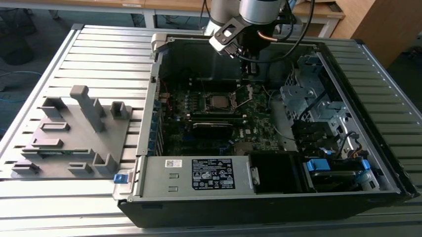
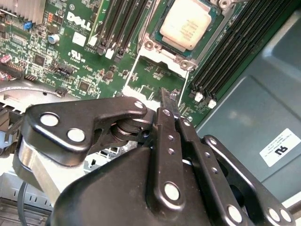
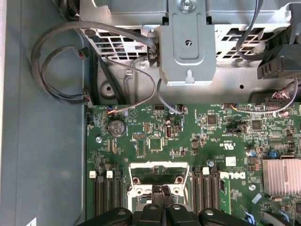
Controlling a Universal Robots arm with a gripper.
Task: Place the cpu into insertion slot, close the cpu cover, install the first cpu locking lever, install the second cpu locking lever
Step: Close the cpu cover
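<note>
The cpu (image 2: 186, 23), a square chip with a pale metal top, lies flat in the insertion slot (image 2: 188, 64) on the green motherboard (image 1: 197, 133). In the exterior view the cpu (image 1: 220, 102) sits in the middle of the board. The cpu cover (image 2: 129, 77), a thin silver frame, stands swung up and open beside the slot, and it shows as the cpu cover (image 3: 160, 165) in the first wrist view. My gripper (image 2: 165, 96) is shut, its narrow tips together above the cover. They hold nothing. In the exterior view my gripper (image 1: 250, 71) reaches down into the case behind the slot.
The board lies inside an open computer case (image 1: 343, 54). Black memory slots (image 2: 225, 52) flank the socket. A drive cage (image 1: 303, 94) stands at the exterior view's right, a power supply (image 1: 197, 175) in front. Cables (image 3: 61, 61) loop nearby. A grey fixture plate (image 1: 72, 133) lies on the table at the left.
</note>
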